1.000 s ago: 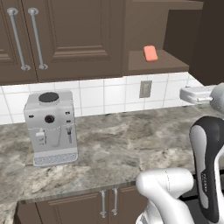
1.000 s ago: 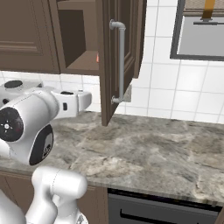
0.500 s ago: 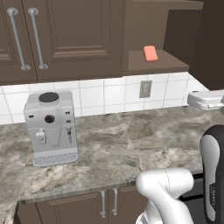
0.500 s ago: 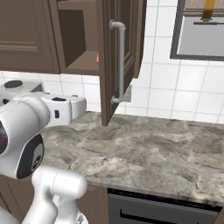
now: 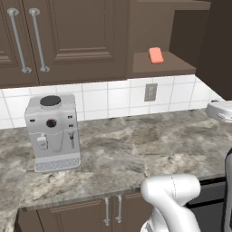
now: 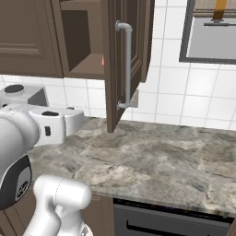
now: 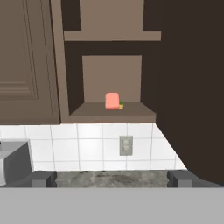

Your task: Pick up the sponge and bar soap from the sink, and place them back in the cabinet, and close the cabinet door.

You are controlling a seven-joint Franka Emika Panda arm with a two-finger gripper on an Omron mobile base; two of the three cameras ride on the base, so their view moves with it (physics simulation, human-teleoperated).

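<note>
The bar soap (image 7: 112, 100) is a salmon-pink bar lying on the brown shelf of the open cabinet (image 7: 113, 114). A green and yellow corner of the sponge (image 7: 121, 104) peeks out just behind its right side. My gripper (image 7: 113, 179) is open and holds nothing; it faces the shelf from a distance, below shelf height. The left base view has the bar soap (image 5: 156, 55) on the shelf. The cabinet door (image 6: 123, 60) stands swung open with its silver bar handle (image 6: 127, 64) on the outer face, away from my gripper. The sink is out of view.
A grey coffee machine (image 5: 52, 131) stands on the marbled counter (image 5: 127, 154) at the left, under a double-door cabinet (image 5: 59, 36). A wall outlet (image 5: 150, 92) sits below the shelf. A window (image 6: 214, 32) is right of the open door.
My hand has drifted right and slightly down in the left base view, and the arm has shifted left in the right base view. The soap, sponge and door have not moved.
</note>
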